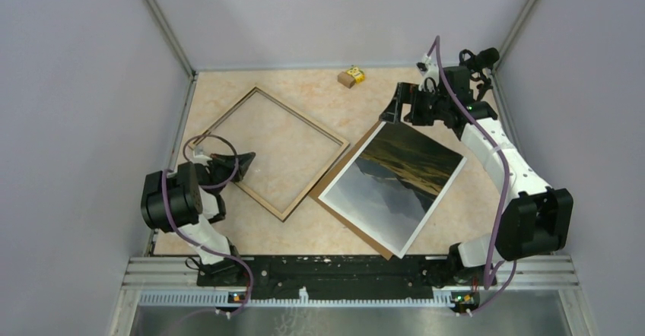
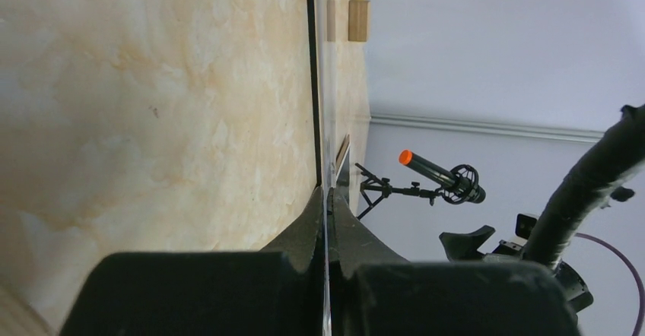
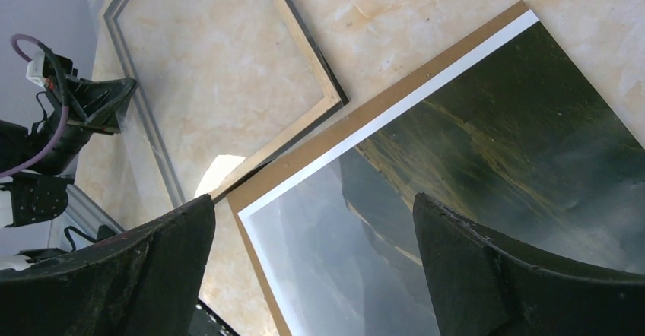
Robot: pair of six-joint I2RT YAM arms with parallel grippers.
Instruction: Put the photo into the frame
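The frame (image 1: 303,115) lies back up, light-wood rim showing, at the table's left middle; it also shows in the right wrist view (image 3: 300,39). The photo (image 1: 395,184) lies face up on a brown backing board (image 1: 351,230) to the right of the frame, and both show in the right wrist view (photo (image 3: 494,146), board (image 3: 380,104)). My left gripper (image 1: 247,159) reaches over the frame's near-left side. It is shut on a thin clear pane held flat, seen edge-on in the left wrist view (image 2: 328,199). My right gripper (image 1: 403,112) hangs open above the photo's far corner (image 3: 316,267).
A small brown and yellow box (image 1: 351,76) sits at the table's far edge, also in the left wrist view (image 2: 358,19). Grey walls close in the left, back and right. The backing board's left corner touches the frame's right side.
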